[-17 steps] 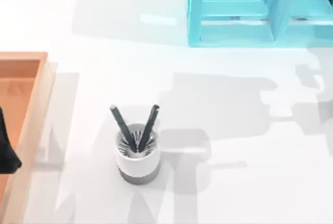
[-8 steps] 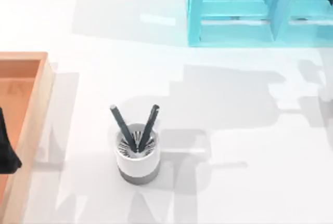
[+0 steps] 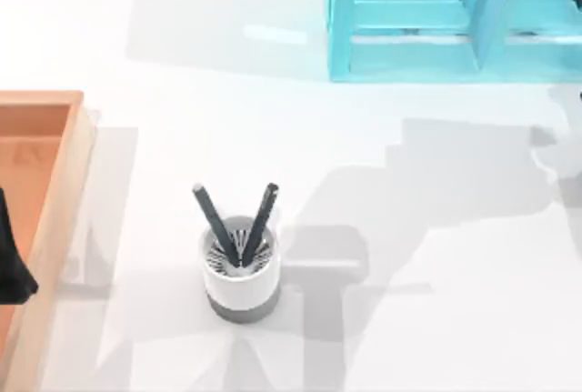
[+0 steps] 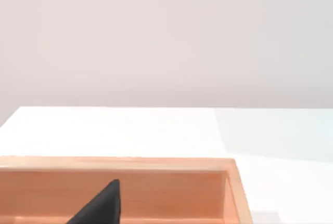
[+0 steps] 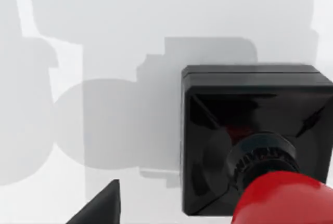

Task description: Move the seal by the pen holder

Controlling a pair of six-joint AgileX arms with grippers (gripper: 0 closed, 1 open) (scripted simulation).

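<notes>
The desk [image 3: 427, 256] was a plain white surface in the top view, crossed by broad grey arm shadows, with a pale wall beyond it in the left wrist view.

At the left edge of the top view stood an orange wooden tray [image 3: 56, 192]. A dark tip of the left claw [image 3: 11, 265] sat over it, parked; whether its fingers were apart or together could not be told.

Left of centre, in the lower half, stood the pen holder [image 3: 239, 278], upright, with two dark pens [image 3: 257, 219] splayed outward from its grille.

In the upper right corner stood a turquoise shelf unit [image 3: 427, 19].

In the right wrist view the seal [image 5: 250, 146] stood upright on the desk close beneath the camera, black square base flat, red knob toward the lens, long axis vertical. One dark finger tip of the right claw [image 5: 101, 206] was in frame, apart from the seal; its state could not be told.

Judgement: the right arm was the nearer, the seal lay just below its claw, and a straight descent over the knob was called for.
</notes>
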